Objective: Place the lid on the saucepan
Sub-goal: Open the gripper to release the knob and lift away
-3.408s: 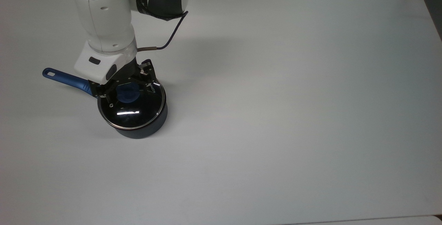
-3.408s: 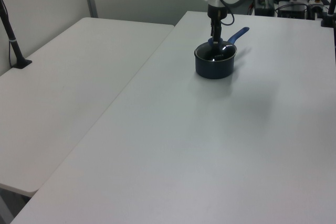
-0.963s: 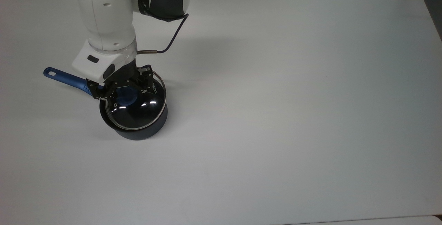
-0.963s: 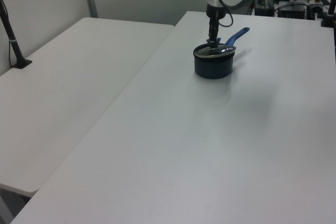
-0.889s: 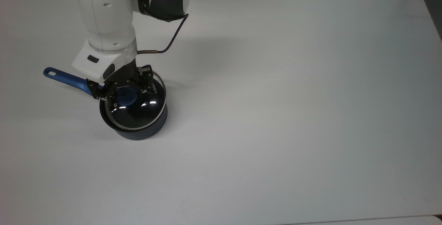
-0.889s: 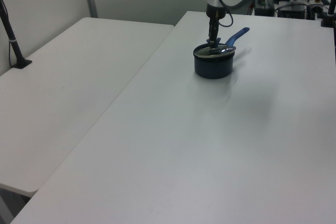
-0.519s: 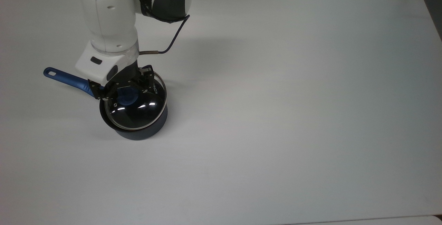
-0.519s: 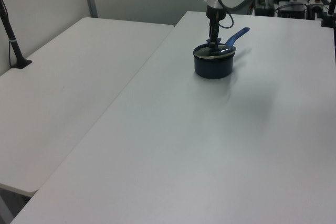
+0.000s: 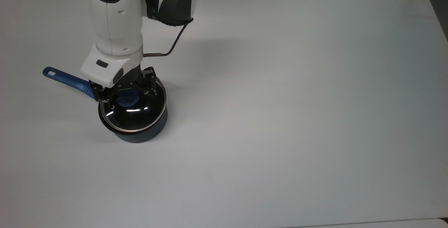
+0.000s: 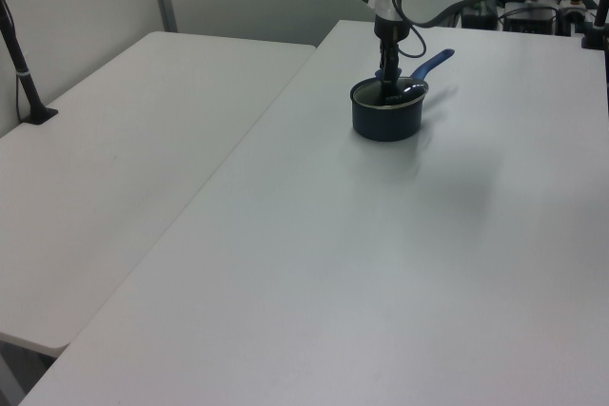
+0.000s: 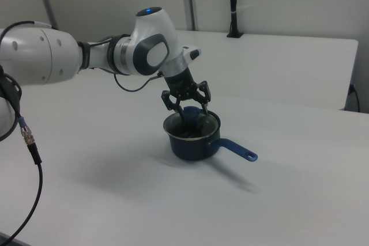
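White tables (image 10: 285, 263), pale wall (image 11: 277, 4), black pole (image 11: 232, 1)

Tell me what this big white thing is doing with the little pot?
It is a robot arm, and the black claw at its end is its gripper, which works like a hand. Three cameras watch one white table: the top view from above, the left view and the right view from the sides. On the table stands a saucepan with a long blue handle. A glass lid with a blue knob lies on the saucepan. The gripper is open, one finger on each side of the knob, so it is not squeezing it.
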Motion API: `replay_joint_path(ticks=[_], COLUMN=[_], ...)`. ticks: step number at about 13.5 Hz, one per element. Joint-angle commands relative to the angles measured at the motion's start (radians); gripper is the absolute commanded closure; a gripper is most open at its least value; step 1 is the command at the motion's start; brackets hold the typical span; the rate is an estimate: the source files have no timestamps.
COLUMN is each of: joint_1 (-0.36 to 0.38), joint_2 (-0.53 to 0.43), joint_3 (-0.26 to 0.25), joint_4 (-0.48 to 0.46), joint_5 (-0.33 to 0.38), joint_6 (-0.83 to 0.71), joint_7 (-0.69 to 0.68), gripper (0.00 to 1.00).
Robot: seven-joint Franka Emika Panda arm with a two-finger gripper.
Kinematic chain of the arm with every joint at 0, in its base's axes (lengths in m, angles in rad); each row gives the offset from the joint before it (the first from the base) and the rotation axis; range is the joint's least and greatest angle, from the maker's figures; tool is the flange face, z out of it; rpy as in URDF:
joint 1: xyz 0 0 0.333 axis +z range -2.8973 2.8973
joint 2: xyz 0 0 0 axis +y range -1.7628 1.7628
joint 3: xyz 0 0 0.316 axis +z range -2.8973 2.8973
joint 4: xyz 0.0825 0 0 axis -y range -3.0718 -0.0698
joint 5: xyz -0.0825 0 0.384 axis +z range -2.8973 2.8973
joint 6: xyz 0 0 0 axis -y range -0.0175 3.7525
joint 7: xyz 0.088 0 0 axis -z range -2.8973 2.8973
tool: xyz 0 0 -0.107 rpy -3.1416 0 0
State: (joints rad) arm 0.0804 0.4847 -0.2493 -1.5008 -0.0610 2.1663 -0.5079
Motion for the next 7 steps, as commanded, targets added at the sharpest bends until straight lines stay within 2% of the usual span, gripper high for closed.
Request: replay_joint_path(ticks=[1,3,5,6,7], joint_1=[0.006,0.006,0.007,0.007,0.007], joint_2=[-0.006,-0.006,-0.012,-0.020,-0.024], joint_3=[-0.010,-0.010,-0.010,-0.010,-0.005], joint_4=[-0.024,-0.024,-0.021,-0.021,-0.018], joint_5=[-0.017,-0.007,-0.005,-0.003,-0.003], joint_6=[0.050,0.052,0.041,0.027,-0.009], joint_7=[-0.008,0.000,0.034,0.040,0.045], gripper=[0.23,0.20,0.11,0.02,0.00])
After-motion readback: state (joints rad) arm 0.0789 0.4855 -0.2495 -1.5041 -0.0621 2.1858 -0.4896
